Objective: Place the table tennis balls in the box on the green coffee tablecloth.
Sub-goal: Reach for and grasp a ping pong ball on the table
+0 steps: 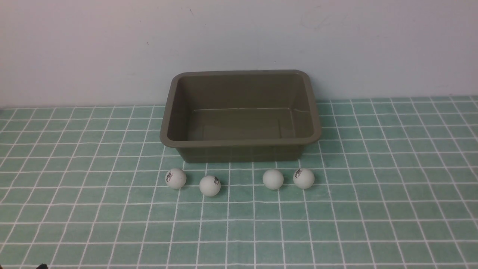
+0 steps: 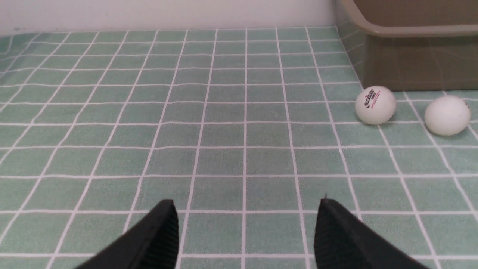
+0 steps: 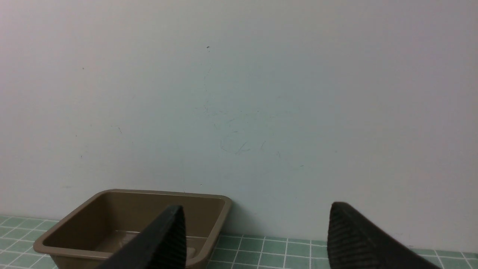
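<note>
Several white table tennis balls lie in a row on the green coffee tablecloth (image 1: pixel 93 209) just in front of the box (image 1: pixel 241 144): one at the left (image 1: pixel 175 178), one beside it (image 1: pixel 210 185), and two at the right (image 1: pixel 273 179) (image 1: pixel 303 178). The olive-brown box stands empty against the wall. My left gripper (image 2: pixel 246 205) is open over bare cloth, with two balls (image 2: pixel 375 105) (image 2: pixel 447 115) and a box corner (image 2: pixel 410 52) ahead of it. My right gripper (image 3: pixel 255 211) is open, held up facing the wall, with the box (image 3: pixel 93 254) off to one side. Only the tip of my left gripper shows in the front view.
A plain pale wall (image 1: pixel 239 37) rises directly behind the box. The checked cloth runs wide to both sides of the box and toward the near edge of the front view.
</note>
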Tool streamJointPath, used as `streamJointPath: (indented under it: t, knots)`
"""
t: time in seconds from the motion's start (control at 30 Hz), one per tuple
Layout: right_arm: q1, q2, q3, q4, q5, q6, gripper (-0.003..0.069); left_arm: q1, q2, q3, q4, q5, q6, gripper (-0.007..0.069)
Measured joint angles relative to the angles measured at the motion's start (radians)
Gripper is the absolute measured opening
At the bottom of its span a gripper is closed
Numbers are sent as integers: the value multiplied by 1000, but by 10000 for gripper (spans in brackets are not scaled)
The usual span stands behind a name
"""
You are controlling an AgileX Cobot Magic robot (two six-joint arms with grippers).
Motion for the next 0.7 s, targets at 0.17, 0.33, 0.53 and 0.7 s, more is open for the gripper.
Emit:
streamJointPath:
  t: [0.17, 0.33, 0.53, 0.7]
  knots:
    - [0, 0, 0, 0, 7, 0, 461, 0, 0, 1, -194, -85, -7, 447]
    - [0, 0, 0, 0, 38, 0, 461, 0, 0, 1, -424, -147, -8, 447]
    - [0, 0, 0, 0, 55, 0, 461, 0, 0, 1, -588, -176, -8, 447]
    - [0, 0, 0, 0, 56, 0, 461, 0, 0, 1, -607, -176, -8, 447]
